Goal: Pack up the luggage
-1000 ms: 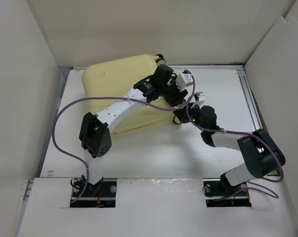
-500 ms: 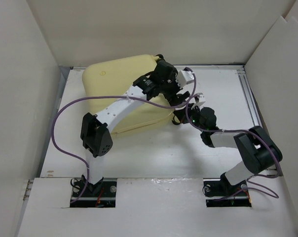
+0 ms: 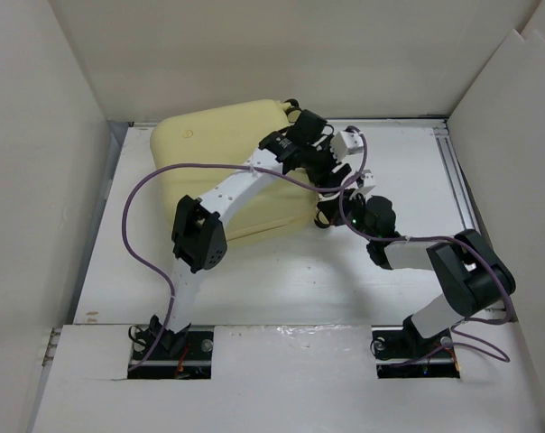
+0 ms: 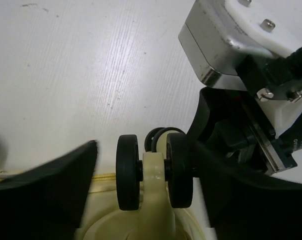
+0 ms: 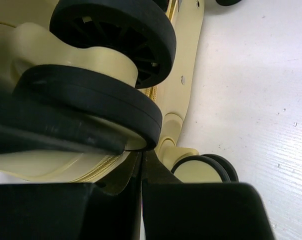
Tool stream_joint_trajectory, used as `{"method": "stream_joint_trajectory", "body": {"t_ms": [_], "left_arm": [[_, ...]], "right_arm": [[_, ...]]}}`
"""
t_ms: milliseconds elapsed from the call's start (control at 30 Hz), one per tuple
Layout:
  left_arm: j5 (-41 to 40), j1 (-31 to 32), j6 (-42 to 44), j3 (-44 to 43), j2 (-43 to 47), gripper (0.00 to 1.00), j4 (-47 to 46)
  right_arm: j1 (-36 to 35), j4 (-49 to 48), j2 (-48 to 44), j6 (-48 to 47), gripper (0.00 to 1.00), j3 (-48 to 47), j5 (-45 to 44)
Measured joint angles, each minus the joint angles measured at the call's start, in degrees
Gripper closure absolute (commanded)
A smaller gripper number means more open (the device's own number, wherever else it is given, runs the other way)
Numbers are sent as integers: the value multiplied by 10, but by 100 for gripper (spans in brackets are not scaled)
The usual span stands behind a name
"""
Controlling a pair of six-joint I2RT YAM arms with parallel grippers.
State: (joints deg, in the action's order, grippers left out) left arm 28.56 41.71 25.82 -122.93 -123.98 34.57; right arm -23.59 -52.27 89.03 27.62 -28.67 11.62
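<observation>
The luggage (image 3: 214,153), a pale-yellow hard-shell suitcase, lies closed on the white table, back left. My left gripper (image 3: 334,171) reaches over its right end and stands open around a twin black caster wheel (image 4: 153,170). The right finger (image 4: 231,190) rests against the wheel and the left finger (image 4: 46,185) stands apart from it. My right gripper (image 3: 331,214) sits low at the same end of the luggage (image 5: 188,50). It is shut, with its fingertips (image 5: 142,160) pressed together just under the same caster wheel (image 5: 116,30), beside the zipper seam. Nothing shows between its fingers.
White walls enclose the table on the left, back and right. An aluminium rail (image 3: 459,189) runs along the right edge. Purple cables (image 3: 137,225) loop beside both arms. The right arm's wrist block (image 4: 226,45) hangs close beside my left gripper.
My left gripper has opened and shifted slightly right at the wheel end. The left arm's elbow swung right, toward the middle. The right arm barely moved and stays shut.
</observation>
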Motion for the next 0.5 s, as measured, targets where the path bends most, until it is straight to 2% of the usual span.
{"method": "stream_joint_trajectory", "body": {"t_ms": [67, 100, 133, 500], "left_arm": [[15, -1, -8, -7, -3, 73, 9], [23, -1, -10, -9, -3, 90, 16], [25, -1, -10, -9, -3, 100, 17], [41, -6, 2, 18, 15, 100, -1]], "right_arm": [[0, 0, 0, 0, 100, 0, 0], [0, 0, 0, -1, 100, 0, -2], [0, 0, 0, -2, 100, 0, -2], [14, 15, -19, 13, 100, 11, 8]]}}
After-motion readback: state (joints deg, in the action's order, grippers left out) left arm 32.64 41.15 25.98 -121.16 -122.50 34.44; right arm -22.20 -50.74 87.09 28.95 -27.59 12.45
